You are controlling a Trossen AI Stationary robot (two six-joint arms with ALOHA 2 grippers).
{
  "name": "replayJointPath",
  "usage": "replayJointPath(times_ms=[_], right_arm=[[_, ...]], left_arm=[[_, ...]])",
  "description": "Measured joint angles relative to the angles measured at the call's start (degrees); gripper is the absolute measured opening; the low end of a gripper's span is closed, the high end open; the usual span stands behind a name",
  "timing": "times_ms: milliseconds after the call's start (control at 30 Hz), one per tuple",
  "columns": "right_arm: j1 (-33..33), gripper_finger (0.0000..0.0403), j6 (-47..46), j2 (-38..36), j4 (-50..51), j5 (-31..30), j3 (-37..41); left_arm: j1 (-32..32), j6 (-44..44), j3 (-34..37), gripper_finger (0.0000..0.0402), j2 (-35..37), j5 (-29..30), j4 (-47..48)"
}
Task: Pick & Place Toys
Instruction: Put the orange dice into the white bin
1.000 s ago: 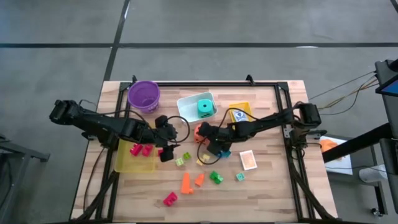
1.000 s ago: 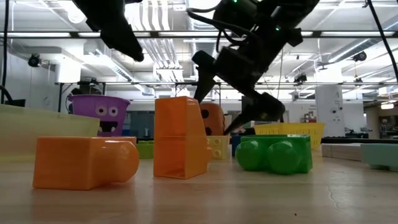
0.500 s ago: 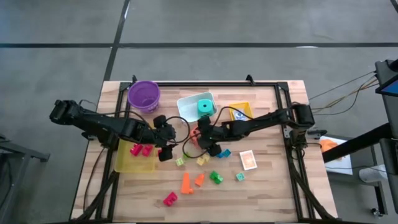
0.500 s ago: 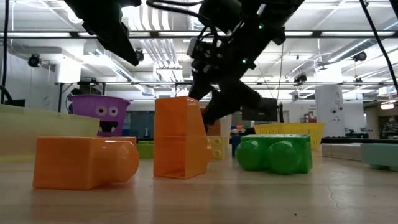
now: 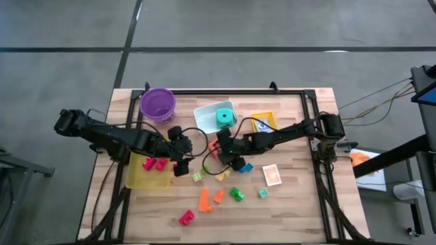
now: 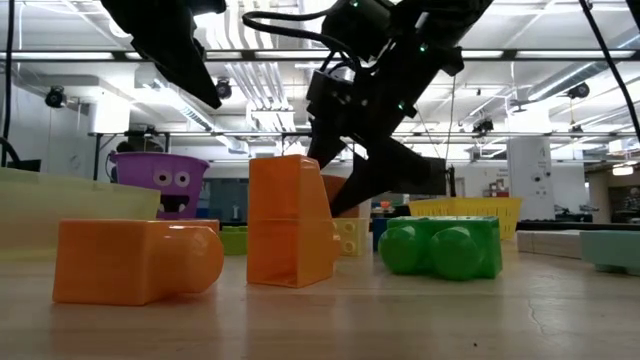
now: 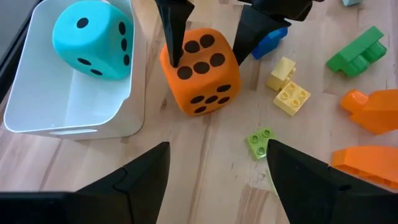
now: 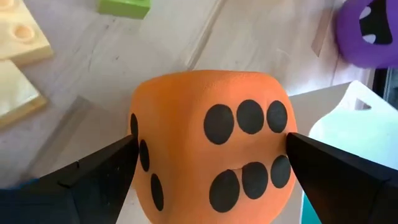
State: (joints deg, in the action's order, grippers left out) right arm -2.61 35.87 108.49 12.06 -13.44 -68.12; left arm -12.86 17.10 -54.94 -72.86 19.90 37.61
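Note:
An orange foam die point(image 7: 202, 71) sits on the table beside the white tray point(image 7: 37, 106), which holds a teal die point(image 7: 93, 37). My right gripper point(image 5: 219, 148) is open and slants down over the orange die point(image 8: 208, 143), one finger on each side of it. My left gripper point(image 7: 217, 146) hangs open a little to the die's left and above the table, with nothing between its fingers. Loose toys lie near the die: yellow blocks point(image 7: 287, 87), a small green block point(image 7: 261, 140), a blue block point(image 7: 270, 40), a green block point(image 5: 236, 194) and orange blocks point(image 5: 203, 199). My right gripper's fingers point(image 8: 118, 165) stand against two opposite side faces of the orange die point(image 8: 142, 155), coming slanting down from the table's right. The die rests on the table. I cannot tell whether the fingers touch it.
A yellow tray point(image 5: 136, 178) with pink blocks point(image 5: 155, 163) lies under the left arm. A purple bowl point(image 5: 158, 104) stands at the far left, a yellow basket point(image 5: 262, 122) at the far right. A card point(image 5: 272, 175) and a pink block point(image 5: 186, 218) lie nearer the front.
My right gripper has rolled about its own axis and edged toward the table's left, so that its fingers now stand on either side of the orange die. The die has turned and shifted slightly toward the table's left.

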Motion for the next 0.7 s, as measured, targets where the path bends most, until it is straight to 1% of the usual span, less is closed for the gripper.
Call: replayJointPath(times_ms=[100, 200, 500, 567, 600, 700], right_arm=[[0.0, 0.0399, -2.3, 0.0, -0.1, -0.1, -0.1], [-0.1, 0.0399, -5.7, 0.5, -0.7, -3.1, -0.5], [-0.2, 0.0396, -6.2, 1.2, -0.7, -4.6, -0.7], [-0.2, 0.0380, -6.3, 1.8, -1.6, -5.2, -0.7], [-0.3, 0.0366, -6.3, 2.0, -1.8, -6.2, -0.7], [-0.7, 0.0295, -6.1, 3.4, -2.0, -8.8, -0.8]], left_arm=[[0.0, 0.0, 0.0, 0.0269, 0.0, 0.0, 0.1], [0.0, 0.0, 0.0, 0.0269, 0.0, 0.0, 0.2], [0.0, 0.6, 0.0, 0.0269, 0.0, 0.0, 0.1], [0.0, 1.1, 0.0, 0.0269, 0.0, 0.0, 0.1], [0.0, 1.2, 0.0, 0.0269, 0.0, 0.0, 0.1], [0.0, 1.4, 0.0, 0.0269, 0.0, 0.0, 0.1]])
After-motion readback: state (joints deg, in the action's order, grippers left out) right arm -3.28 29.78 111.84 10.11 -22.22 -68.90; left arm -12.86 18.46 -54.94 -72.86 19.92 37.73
